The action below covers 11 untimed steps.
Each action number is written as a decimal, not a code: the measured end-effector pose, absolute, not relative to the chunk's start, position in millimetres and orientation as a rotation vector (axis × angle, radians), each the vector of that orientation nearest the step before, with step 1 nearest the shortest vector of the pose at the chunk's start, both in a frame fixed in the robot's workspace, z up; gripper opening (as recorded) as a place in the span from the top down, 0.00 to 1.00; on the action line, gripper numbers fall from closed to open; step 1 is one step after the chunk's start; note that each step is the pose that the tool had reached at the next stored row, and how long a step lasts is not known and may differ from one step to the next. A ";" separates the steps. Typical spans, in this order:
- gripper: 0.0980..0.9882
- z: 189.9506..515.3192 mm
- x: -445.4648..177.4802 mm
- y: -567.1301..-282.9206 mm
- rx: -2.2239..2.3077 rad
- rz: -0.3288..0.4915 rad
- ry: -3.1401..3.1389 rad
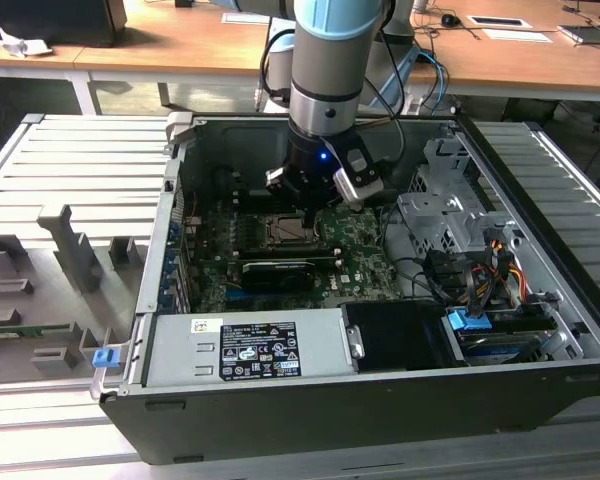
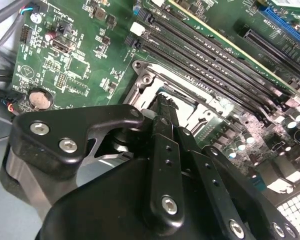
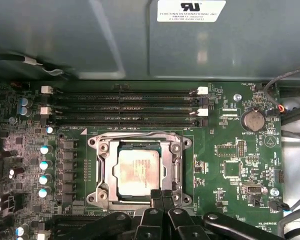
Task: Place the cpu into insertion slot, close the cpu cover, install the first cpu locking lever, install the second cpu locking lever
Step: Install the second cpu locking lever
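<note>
Desks stand behind the open black computer case [image 1: 380, 420]. We see the grey square cpu [image 3: 138, 171] seated under the silvery cpu cover [image 3: 104, 170], just beyond the black gripper [image 3: 162, 196], whose fingers seem closed and empty.

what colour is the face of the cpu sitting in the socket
Dull grey metallic; the cpu shows best in the first wrist view.

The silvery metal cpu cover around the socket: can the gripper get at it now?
Probably yes: the gripper sits at the edge of the silvery cpu cover, with nothing between them.
</note>
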State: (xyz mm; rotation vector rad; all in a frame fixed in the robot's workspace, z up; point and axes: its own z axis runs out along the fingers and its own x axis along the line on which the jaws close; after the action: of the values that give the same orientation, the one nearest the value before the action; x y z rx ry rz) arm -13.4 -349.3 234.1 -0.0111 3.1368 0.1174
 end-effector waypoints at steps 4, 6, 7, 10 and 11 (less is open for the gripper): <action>0.99 234.1 -13.5 -353.7 -0.011 0.117 3.137; 0.99 234.0 -13.5 -357.1 -0.011 0.118 3.137; 0.99 234.1 -13.5 -358.2 -0.011 0.117 3.137; 0.99 234.1 -13.5 -361.1 -0.011 0.117 3.137; 0.99 234.1 -13.5 -361.8 -0.011 0.117 3.137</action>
State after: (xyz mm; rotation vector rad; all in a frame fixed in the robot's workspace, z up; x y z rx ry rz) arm -13.5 -361.8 234.1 -0.0108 3.1368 0.1175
